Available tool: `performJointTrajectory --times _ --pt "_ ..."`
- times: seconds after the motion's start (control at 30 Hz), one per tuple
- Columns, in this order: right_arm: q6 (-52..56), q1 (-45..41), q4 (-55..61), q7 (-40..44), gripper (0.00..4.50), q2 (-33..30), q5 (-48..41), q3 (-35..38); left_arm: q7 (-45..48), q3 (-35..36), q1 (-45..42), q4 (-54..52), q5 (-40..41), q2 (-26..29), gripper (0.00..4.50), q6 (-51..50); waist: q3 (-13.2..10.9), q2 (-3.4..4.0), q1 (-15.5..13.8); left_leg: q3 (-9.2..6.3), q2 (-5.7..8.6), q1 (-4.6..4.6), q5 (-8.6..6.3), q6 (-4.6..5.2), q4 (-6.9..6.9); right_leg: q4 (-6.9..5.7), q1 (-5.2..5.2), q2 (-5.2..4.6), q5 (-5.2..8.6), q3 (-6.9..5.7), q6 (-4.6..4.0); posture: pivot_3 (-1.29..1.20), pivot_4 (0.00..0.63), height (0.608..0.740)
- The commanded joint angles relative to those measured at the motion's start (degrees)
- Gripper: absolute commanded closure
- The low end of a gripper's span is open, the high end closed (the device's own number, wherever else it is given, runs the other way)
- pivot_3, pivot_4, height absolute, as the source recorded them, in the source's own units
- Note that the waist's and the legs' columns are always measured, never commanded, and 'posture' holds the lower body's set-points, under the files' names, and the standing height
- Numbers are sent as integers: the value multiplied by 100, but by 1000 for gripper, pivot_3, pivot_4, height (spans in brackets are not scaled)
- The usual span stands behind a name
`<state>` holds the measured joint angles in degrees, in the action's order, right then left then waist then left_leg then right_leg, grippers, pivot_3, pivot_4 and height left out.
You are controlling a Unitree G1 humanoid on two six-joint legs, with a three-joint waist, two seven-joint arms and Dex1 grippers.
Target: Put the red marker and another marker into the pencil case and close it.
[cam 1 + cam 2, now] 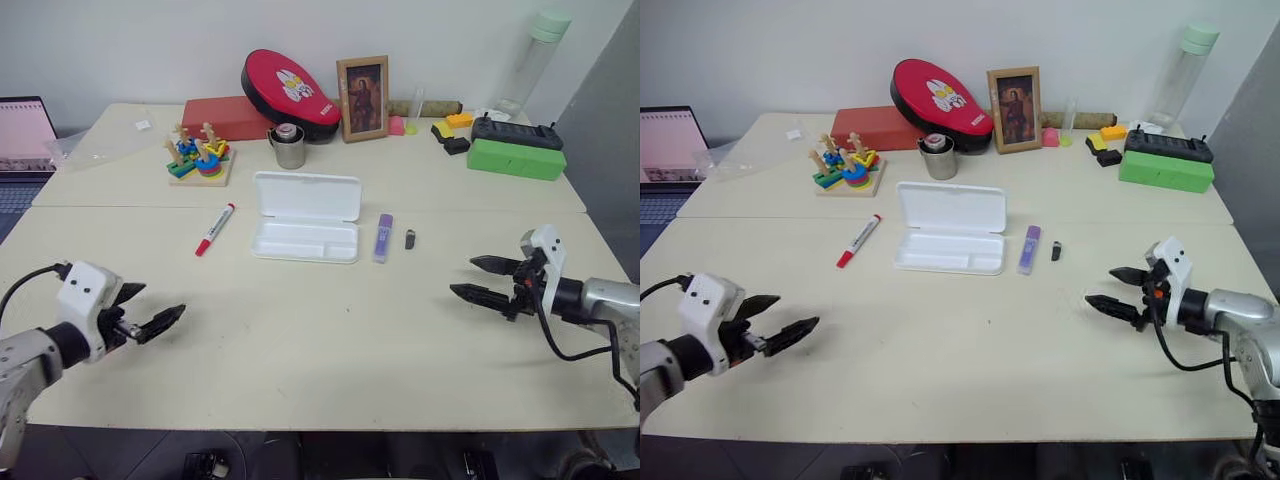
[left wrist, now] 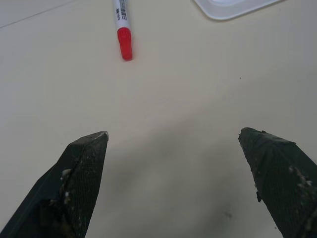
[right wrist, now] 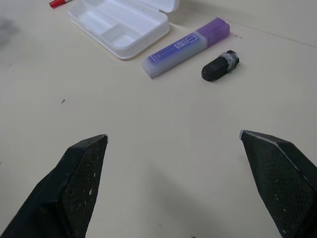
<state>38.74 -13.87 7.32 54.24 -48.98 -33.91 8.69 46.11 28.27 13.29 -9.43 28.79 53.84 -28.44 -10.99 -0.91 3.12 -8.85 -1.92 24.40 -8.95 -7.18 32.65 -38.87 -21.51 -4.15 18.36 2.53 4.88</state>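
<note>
The white pencil case (image 1: 306,240) lies open in the middle of the table, lid folded back, tray empty. To its left lies the red marker (image 1: 214,229), white-bodied with a red cap (image 2: 125,43). To its right lies the purple marker (image 1: 383,238), also seen as the purple marker (image 3: 186,46) in the right wrist view. My left gripper (image 1: 150,310) hovers open near the front left of the table, well short of the red marker. My right gripper (image 1: 482,279) is open at the front right, apart from the purple marker. Both hold nothing.
A small dark cap-like piece (image 1: 410,239) lies just right of the purple marker. At the back stand a wooden stacking toy (image 1: 200,157), a metal cup (image 1: 289,146), a red flat box (image 1: 226,117), a framed picture (image 1: 362,98) and a green box (image 1: 515,158). A laptop (image 1: 25,135) sits far left.
</note>
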Motion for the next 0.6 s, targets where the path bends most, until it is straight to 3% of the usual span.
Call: performJointTrajectory --times 0.03,0.6 --pt "7 -97 40 154 18 -59 31 -55 224 391 111 -11 -121 148 0 109 0 0 -2 0 0 1 0 0 0 1 0 0 0 0 0 0 150 740" --pt "3 -77 60 388 18 79 50 -142 282 276 -233 -38 -291 56 0 -23 0 -1 -20 0 0 4 0 -1 1 1 0 0 -4 0 8 0 150 740"
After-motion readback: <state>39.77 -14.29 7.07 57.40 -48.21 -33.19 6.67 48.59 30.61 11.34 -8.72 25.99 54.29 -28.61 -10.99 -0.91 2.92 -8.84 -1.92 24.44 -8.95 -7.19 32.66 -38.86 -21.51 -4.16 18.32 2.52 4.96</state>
